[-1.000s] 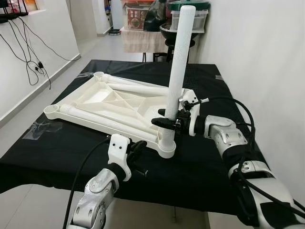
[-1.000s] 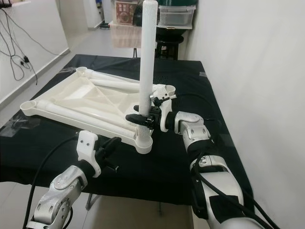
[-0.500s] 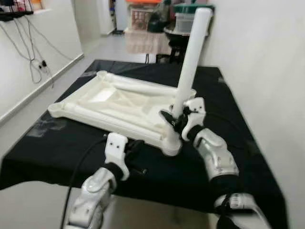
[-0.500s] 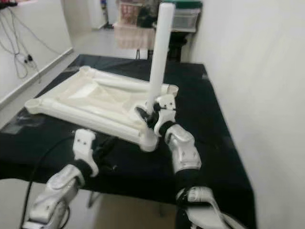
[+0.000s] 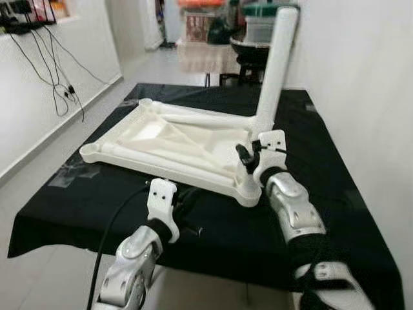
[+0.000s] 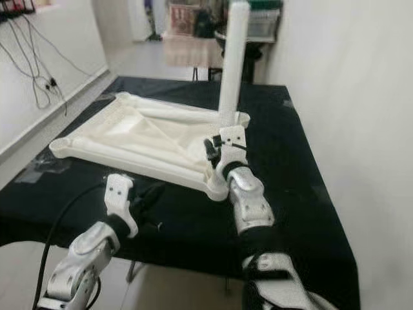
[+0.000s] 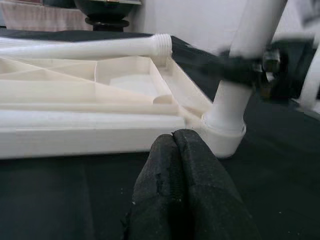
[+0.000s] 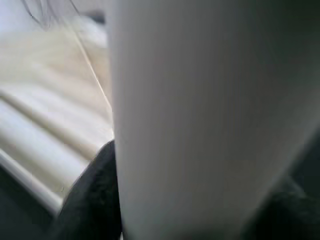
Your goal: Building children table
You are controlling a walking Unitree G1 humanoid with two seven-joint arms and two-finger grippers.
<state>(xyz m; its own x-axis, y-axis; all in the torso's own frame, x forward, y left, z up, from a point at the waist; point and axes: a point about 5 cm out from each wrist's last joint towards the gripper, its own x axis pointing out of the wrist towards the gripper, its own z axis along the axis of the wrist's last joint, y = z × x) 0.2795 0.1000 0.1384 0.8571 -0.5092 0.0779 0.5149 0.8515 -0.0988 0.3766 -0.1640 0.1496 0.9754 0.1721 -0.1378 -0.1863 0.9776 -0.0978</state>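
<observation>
Black cloth covers the table (image 5: 77,200), which stands beside a white wall with a tiled floor running off to the left. On it lies the white plastic tabletop (image 5: 174,145), upside down, its ribbed underside facing up. A white leg (image 5: 274,71) stands upright in the near right corner socket (image 5: 248,192), leaning slightly away from the robot. The right gripper (image 5: 246,157) is clamped around the lower part of this leg, just above the socket; in the right wrist view the leg (image 8: 200,115) shows with a black finger (image 8: 92,200) pressed against its side. Another white leg (image 7: 85,47) with a threaded end lies flat across the far side of the upturned tabletop. The left gripper (image 5: 186,200) hovers low over the cloth just in front of the tabletop's near edge, its two black fingers (image 7: 180,190) pressed together and holding nothing, pointing toward the socket. Cables hang on the left wall, and stacked storage boxes (image 5: 261,13) stand beyond the table.
</observation>
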